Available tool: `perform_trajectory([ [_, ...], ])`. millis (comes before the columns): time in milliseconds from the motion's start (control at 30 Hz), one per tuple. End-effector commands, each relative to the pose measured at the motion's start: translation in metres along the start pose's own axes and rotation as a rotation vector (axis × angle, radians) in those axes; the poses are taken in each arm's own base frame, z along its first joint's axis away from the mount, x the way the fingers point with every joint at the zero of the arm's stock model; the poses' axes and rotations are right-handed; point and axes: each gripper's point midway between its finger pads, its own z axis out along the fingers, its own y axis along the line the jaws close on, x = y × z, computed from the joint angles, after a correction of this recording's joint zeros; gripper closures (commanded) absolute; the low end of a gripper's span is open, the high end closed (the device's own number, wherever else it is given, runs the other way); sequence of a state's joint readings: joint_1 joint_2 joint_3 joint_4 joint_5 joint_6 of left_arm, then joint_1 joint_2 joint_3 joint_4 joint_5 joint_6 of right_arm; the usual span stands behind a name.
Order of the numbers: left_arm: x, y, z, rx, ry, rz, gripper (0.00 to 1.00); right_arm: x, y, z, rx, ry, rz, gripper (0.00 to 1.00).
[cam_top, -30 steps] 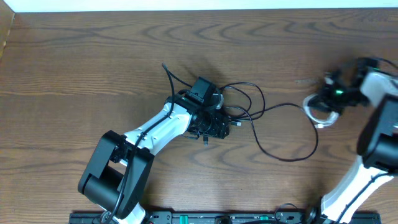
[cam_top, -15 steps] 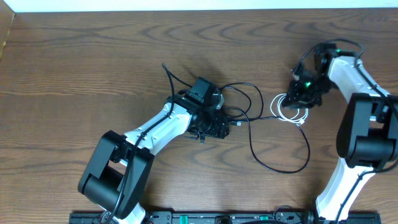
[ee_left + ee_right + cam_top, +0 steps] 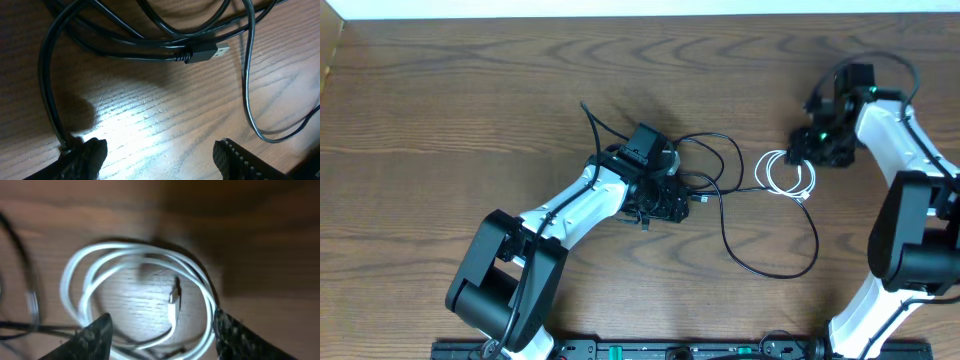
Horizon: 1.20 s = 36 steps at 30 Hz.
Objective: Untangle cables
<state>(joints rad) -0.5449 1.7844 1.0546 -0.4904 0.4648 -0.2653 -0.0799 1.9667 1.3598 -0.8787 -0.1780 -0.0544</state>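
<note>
A long black cable (image 3: 724, 225) lies in tangled loops mid-table, its tail curving toward the front right. In the left wrist view its USB plug (image 3: 210, 51) rests on the wood beyond my left gripper (image 3: 160, 160), which is open with only bare table between the fingers. The left gripper (image 3: 670, 205) stands at the loops' left side. The white cable (image 3: 790, 172) lies as a small coil right of the black loops, touching a black strand. In the right wrist view the coil (image 3: 130, 250) lies flat under my right gripper (image 3: 160, 340), which is open. Overhead, the right gripper (image 3: 812, 145) sits just up-right of the coil.
The white wall edge (image 3: 640, 8) bounds the table's far side. A box corner (image 3: 330, 50) shows at the far left. The arms' mounting rail (image 3: 620, 350) runs along the front edge. Bare wood lies left of and behind the cables.
The right gripper carried the white coil leftward, opened and let it go beside the black loops, then drew back up and right. The left arm has not moved.
</note>
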Motion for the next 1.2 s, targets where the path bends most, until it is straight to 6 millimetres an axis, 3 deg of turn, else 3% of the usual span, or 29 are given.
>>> perform_trajectory([
  [0,0.001,0.003,0.003,-0.01,0.008,0.0,0.27,0.017,-0.009,0.027,0.036,0.025,-0.005,0.45],
  [67,0.001,0.003,0.003,-0.009,0.008,0.0,0.27,0.021,-0.011,0.036,0.04,0.019,-0.003,0.46],
  [100,0.001,0.003,0.003,-0.009,0.008,0.0,0.27,0.024,-0.012,0.039,0.04,0.02,-0.003,0.52],
  [233,0.001,0.003,0.003,-0.01,0.008,0.0,0.27,0.032,-0.003,0.041,-0.007,0.042,0.015,0.99],
  [367,0.001,0.003,0.003,-0.01,0.008,0.0,0.27,0.034,0.022,0.029,-0.128,0.054,0.014,0.99],
  [500,0.001,0.003,0.003,-0.009,0.008,0.0,0.27,0.017,0.065,-0.03,-0.328,-0.02,-0.072,0.99],
  [567,0.001,0.003,0.003,-0.009,0.007,0.0,0.27,0.01,0.089,-0.073,-0.415,-0.089,-0.141,0.99],
  [667,0.0,0.003,0.003,-0.008,0.005,0.001,0.27,0.007,0.109,-0.126,-0.413,-0.217,-0.247,0.99],
  [800,0.0,0.002,0.003,-0.007,0.002,0.002,0.27,0.016,0.128,-0.168,-0.407,-0.325,-0.323,0.99],
  [867,-0.003,0.001,0.003,-0.003,-0.007,0.004,0.27,0.024,0.139,-0.183,-0.413,-0.358,-0.362,0.99],
  [967,-0.006,-0.007,0.002,0.042,-0.015,0.011,0.27,0.031,0.151,-0.189,-0.422,-0.364,-0.399,0.99],
  [1167,-0.032,-0.051,-0.031,0.382,-0.091,0.058,0.26,0.041,0.164,-0.187,-0.436,-0.335,-0.429,0.99],
])
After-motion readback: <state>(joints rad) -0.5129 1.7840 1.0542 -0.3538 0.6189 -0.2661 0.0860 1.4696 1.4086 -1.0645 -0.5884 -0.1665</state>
